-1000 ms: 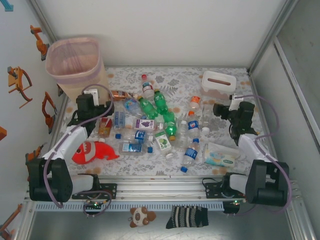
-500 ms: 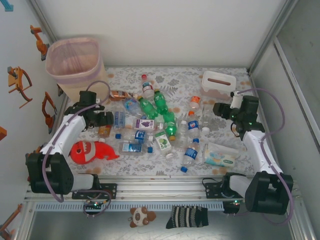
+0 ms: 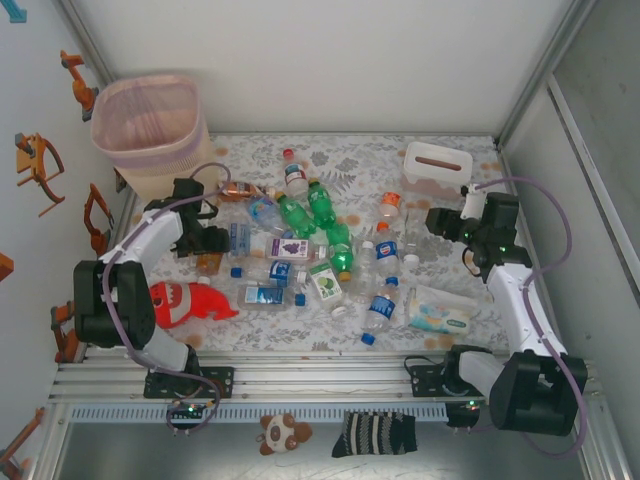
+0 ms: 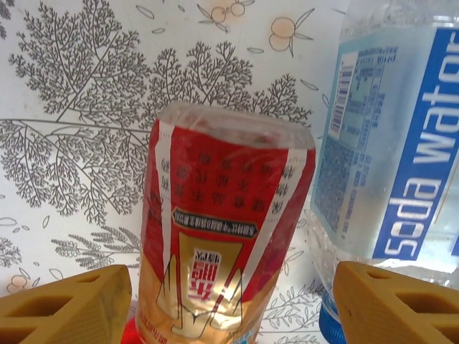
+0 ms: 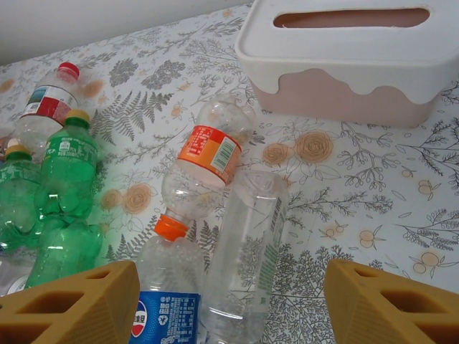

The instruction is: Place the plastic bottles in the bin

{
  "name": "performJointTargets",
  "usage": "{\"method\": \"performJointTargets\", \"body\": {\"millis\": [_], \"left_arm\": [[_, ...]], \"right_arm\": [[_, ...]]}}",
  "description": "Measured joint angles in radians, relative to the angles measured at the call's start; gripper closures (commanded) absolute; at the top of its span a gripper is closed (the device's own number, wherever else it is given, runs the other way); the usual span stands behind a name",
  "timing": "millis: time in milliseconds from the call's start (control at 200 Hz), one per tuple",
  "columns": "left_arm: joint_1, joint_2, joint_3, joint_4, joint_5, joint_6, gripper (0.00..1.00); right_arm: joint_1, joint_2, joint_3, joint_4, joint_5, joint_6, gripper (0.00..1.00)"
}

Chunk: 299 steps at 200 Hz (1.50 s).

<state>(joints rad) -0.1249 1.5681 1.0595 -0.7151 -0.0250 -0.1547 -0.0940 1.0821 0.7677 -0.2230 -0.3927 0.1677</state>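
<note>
Locating the bin (image 3: 160, 150) in the overhead view: where does it stand? — Reader

Upright at the far left corner of the table (image 3: 360, 160), close beside the bottle heap. Its contents cannot be made out. — Legend

And the plastic bottles (image 3: 322, 203)? — Reader

They lie scattered on their sides across the middle of the patterned table, between the two arms. The green ones sit near the centre, with clear, blue-labelled ones around them. — Legend

How is the left gripper (image 3: 205, 240) set? — Reader

Low over the left edge of the heap. In the left wrist view its fingers (image 4: 64, 304) are spread wide, one on either side of a red-labelled bottle (image 4: 222, 236) lying on the cloth. A sliver of cloth shows between the left finger and the bottle, so nothing is clamped. A soda water bottle (image 4: 387, 143) lies just beside it, on the right. — Legend

The right gripper (image 3: 437, 222)? — Reader

Near the tissue box (image 3: 437, 165), released and holding nothing. In the right wrist view a clear unlabelled bottle (image 5: 247, 244) lies between the parted fingers (image 5: 394, 301), touching an orange-labelled bottle (image 5: 204, 172) with an orange cap. — Legend

Other items? — Reader

A red plush fish (image 3: 185, 303) beside the left arm and a wipes pack (image 3: 440, 310) beside the right arm. — Legend
</note>
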Motion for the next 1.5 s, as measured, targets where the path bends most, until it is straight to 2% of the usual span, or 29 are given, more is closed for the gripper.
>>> {"method": "performJointTargets", "body": {"millis": [576, 1006, 1237, 1497], "left_arm": [[0.000, 0.113, 0.027, 0.028, -0.013, 0.015, 0.33], [0.000, 0.129, 0.039, 0.038, -0.021, 0.024, 0.44], [0.000, 0.042, 0.052, 0.030, -0.023, 0.024, 0.46], [0.000, -0.140, 0.189, 0.000, -0.008, 0.022, 0.46]], "right_arm": [[0.000, 0.000, 0.000, -0.007, 0.001, 0.000, 0.33], [0.000, -0.017, 0.000, -0.008, 0.000, 0.000, 0.33], [0.000, -0.028, 0.000, -0.013, 0.001, 0.000, 0.34], [0.000, -0.063, 0.004, -0.035, 0.001, 0.001, 0.34]]}}
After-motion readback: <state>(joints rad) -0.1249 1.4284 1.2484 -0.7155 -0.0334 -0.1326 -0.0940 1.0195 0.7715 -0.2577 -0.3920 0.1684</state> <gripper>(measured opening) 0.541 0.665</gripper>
